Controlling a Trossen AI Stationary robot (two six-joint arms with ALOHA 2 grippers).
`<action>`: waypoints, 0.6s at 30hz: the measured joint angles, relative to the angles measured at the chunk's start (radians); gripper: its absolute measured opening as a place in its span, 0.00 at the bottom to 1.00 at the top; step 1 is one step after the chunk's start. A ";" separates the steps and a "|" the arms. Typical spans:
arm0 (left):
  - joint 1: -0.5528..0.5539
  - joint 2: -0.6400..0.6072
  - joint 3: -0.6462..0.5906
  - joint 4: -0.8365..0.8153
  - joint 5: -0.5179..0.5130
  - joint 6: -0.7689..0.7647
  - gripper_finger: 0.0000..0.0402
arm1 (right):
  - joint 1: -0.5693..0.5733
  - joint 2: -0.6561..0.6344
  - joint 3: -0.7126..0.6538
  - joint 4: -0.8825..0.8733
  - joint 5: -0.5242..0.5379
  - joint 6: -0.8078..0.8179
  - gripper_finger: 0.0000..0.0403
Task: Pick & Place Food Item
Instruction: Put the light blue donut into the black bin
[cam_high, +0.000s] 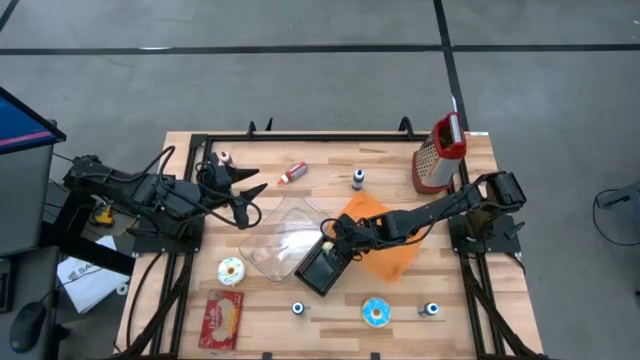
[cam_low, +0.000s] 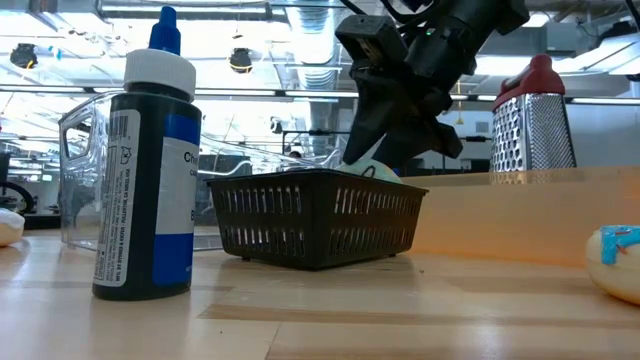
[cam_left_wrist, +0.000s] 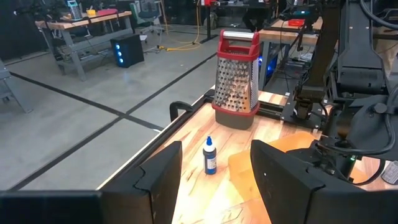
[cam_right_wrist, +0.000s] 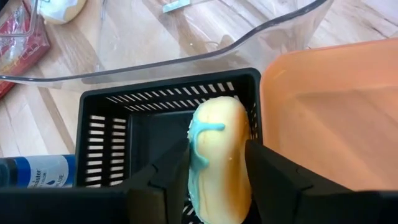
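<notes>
A yellow donut with blue icing (cam_right_wrist: 217, 143) stands on edge in the black mesh basket (cam_high: 318, 272), and its top shows above the rim (cam_low: 378, 172). My right gripper (cam_high: 335, 243) reaches down into the basket, shut on the donut. The basket stands on the table between the clear plastic container (cam_high: 280, 235) and the orange tray (cam_high: 385, 245). My left gripper (cam_high: 250, 195) hangs open above the table's left part with nothing between its fingers (cam_left_wrist: 155, 180). Two more iced donuts (cam_high: 231, 270) (cam_high: 376, 312) lie on the table. My right gripper pinches the donut between its two fingers, one on the iced face (cam_right_wrist: 194, 155) and one on the plain face (cam_right_wrist: 244, 158). The fingers slant down from the table's right side. The donut stands on edge inside the basket; its lower end is hidden by the fingers.
A metal grater with a red top (cam_high: 440, 155) stands at the far right. Small bottles (cam_high: 357, 180) (cam_high: 298, 308) (cam_high: 430, 310), a red bottle (cam_high: 290, 173) and a red packet (cam_high: 222, 318) lie about the table. One blue bottle (cam_low: 150, 170) stands near the basket.
</notes>
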 joint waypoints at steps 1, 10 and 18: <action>0.000 0.000 0.000 0.000 0.000 0.000 0.46 | 0.000 0.000 0.000 -0.001 0.000 -0.001 0.36; 0.000 0.000 0.000 0.000 0.000 0.000 0.46 | 0.010 0.000 0.000 0.008 -0.003 -0.001 0.20; 0.000 0.000 0.000 -0.001 0.001 0.000 0.46 | 0.038 -0.015 0.010 0.033 -0.031 -0.023 0.02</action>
